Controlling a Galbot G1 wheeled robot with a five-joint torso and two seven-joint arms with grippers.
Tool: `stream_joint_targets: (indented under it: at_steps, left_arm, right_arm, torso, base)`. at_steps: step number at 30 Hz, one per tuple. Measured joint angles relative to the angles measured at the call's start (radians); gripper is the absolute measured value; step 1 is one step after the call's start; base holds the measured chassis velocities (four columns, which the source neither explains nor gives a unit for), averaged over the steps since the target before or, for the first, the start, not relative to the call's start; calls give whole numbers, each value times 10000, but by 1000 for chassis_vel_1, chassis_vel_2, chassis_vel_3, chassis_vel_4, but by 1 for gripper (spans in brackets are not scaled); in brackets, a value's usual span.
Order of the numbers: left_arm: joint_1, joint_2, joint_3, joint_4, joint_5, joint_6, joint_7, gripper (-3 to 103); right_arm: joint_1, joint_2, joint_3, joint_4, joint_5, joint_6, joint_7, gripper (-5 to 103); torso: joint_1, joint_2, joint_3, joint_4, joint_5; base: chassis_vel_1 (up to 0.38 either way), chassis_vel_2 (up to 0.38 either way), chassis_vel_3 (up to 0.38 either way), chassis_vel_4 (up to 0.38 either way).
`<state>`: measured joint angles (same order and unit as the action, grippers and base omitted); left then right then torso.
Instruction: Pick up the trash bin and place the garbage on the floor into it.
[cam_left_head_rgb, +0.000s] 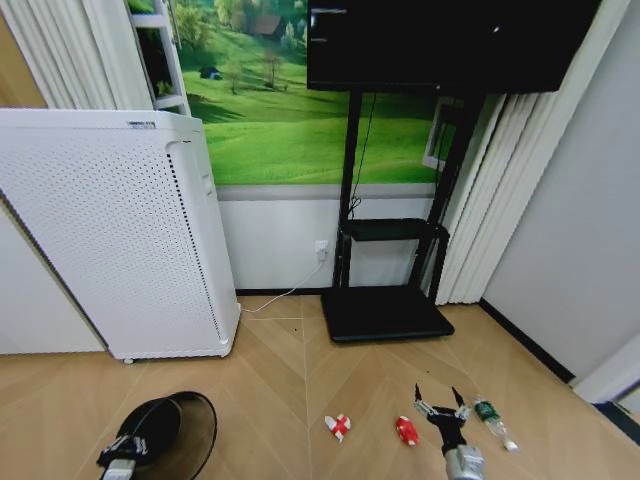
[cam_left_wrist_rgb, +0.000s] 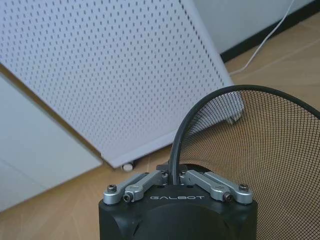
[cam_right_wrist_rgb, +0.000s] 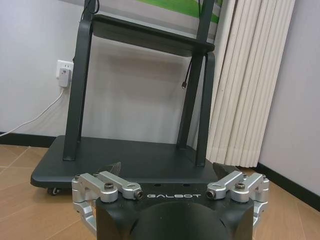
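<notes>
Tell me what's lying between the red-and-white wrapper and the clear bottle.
In the head view, the red packet and the open right claw lie between wrapper and bottle.

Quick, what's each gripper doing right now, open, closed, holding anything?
Left gripper: shut on the trash bin rim.
Right gripper: open, holding nothing, above the floor between the red packet and bottle.

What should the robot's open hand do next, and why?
Probably lower the open right gripper onto the small red packet or the clear plastic bottle with green label, since it hangs between them. The left gripper already grips the black wire-mesh trash bin rim, and the red-and-white wrapper lies farther off.
</notes>
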<state>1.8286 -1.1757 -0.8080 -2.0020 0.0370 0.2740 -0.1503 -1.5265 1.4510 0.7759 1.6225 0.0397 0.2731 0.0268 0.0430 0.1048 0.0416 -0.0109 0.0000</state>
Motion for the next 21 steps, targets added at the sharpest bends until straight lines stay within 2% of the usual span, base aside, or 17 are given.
stream_joint_targets:
  at_steps: [2, 3, 6, 10, 13, 15, 16, 18, 19, 21]
  left_arm:
    - [-309, 96, -87, -96, 69, -458, 304, 3]
    - [-309, 96, -87, -96, 69, -458, 304, 3]
    - [-822, 234, -255, -301, 150, -1117, 872, 3]
    - [-1035, 331, -326, -516, 80, -1269, 1066, 3]
    - [-1261, 463, -381, -824, -104, -1516, 1244, 3]
    - [-1469, 594, -394, -1167, -228, -2048, 1541, 3]
    - [-1469, 594, -394, -1167, -228, -2048, 1541, 3]
    - [-1656, 639, -447, -1422, -205, -2504, 1804, 3]
    - [-1656, 639, -447, -1422, -205, -2504, 1804, 3]
    - [-1886, 619, -545, -1644, -110, -2934, 2074, 3]
  right_arm:
    - [6, 4, 3, -43, 0, -2, 18, 100]
    - [6, 4, 3, -43, 0, -2, 18, 100]
    - [-27, -13, 1, -59, 80, -114, 18, 100]
    - [-96, -51, -40, -60, 325, -270, 9, 100]
    - [-238, -149, -165, -51, 734, -498, -89, 100]
    - [-410, -279, -290, 8, 1260, -901, -211, 100]
    - [-410, -279, -290, 8, 1260, -901, -211, 100]
    - [-545, -353, -361, 89, 1752, -1222, -319, 100]
    - [-545, -353, -361, 89, 1752, -1222, -319, 100]
    - [-673, -386, -354, 225, 1973, -1419, -491, 100]
  torso:
    - [0, 0, 0, -3, -1]
    - [0, 0, 0, -3, -1]
    - [0, 0, 0, -4, -1]
    - [0, 0, 1, -3, -1]
    - [0, 1, 0, -3, 1]
    - [1, 1, 0, -3, 0]
    - [1, 1, 0, -3, 0]
    - [0, 1, 0, -4, 2]
    - [0, 1, 0, -4, 2]
    - [0, 2, 0, -3, 0]
  base:
    - [0, 0, 0, 0]
    - [0, 0, 0, 0]
    - [0, 0, 0, 0]
    - [0, 0, 0, 0]
    - [0, 0, 0, 0]
    - [0, 0, 0, 0]
    - [0, 0, 0, 0]
    - [0, 0, 0, 0]
    - [0, 0, 0, 0]
    - [0, 0, 0, 0]
